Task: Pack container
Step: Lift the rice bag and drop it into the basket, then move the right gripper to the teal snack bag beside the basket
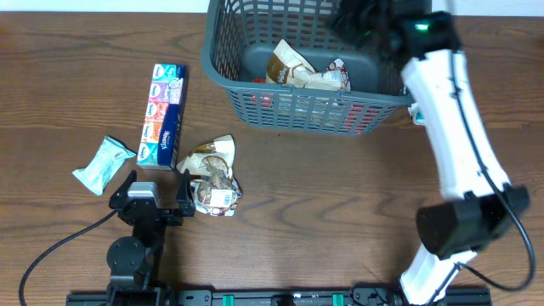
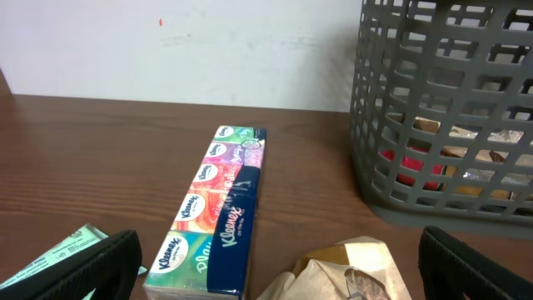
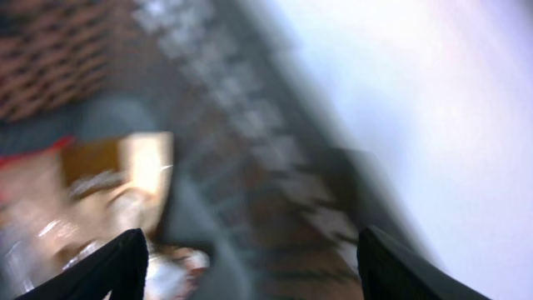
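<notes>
Overhead: the container (image 1: pixel 280 109) holds several packets (image 1: pixel 299 70); a tissue pack (image 1: pixel 161 115), green packet (image 1: pixel 104 164) and snack bag (image 1: pixel 212 174) lie unpacked at lower left. The left gripper (image 1: pixel 158 180) gapes empty, and the right gripper (image 3: pixel 250 250) stands parted, gripping nothing.

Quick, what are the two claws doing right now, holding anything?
Left gripper: jaws open, empty.
Right gripper: jaws open, empty, over the basket.

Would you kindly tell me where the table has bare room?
Bare table lies between the container, the brown packet and the right arm; also left of the container, past the tissue pack. Crowded around the left claw.
</notes>
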You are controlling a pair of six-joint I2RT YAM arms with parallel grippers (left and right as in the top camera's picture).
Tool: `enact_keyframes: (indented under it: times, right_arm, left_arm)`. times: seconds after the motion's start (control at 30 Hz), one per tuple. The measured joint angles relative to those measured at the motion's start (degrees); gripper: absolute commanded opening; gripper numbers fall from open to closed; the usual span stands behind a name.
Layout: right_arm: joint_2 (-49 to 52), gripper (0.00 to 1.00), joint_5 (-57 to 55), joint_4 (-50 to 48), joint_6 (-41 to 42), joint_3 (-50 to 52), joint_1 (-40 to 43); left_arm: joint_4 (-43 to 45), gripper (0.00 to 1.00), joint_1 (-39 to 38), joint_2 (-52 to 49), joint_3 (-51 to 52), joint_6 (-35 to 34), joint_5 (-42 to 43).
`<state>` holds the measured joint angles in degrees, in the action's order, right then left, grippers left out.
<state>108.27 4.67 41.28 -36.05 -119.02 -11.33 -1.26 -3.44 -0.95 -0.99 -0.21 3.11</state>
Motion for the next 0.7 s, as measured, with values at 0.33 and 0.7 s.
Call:
enact_keyframes:
  times: [0.33, 0.7]
  right_arm:
    - [-8.11, 0.74, -17.25, 6.84, 20.39, -1.18, 16.35]
    - [-1.55, 0.75, -4.44, 18.82, 18.58, -1.18, 29.49]
  left_arm:
    - [0.0, 0.99, 0.0, -0.02, 0.0, 0.0, 0.0]
    - [0.0, 0.99, 0.0, -0.02, 0.0, 0.0, 0.0]
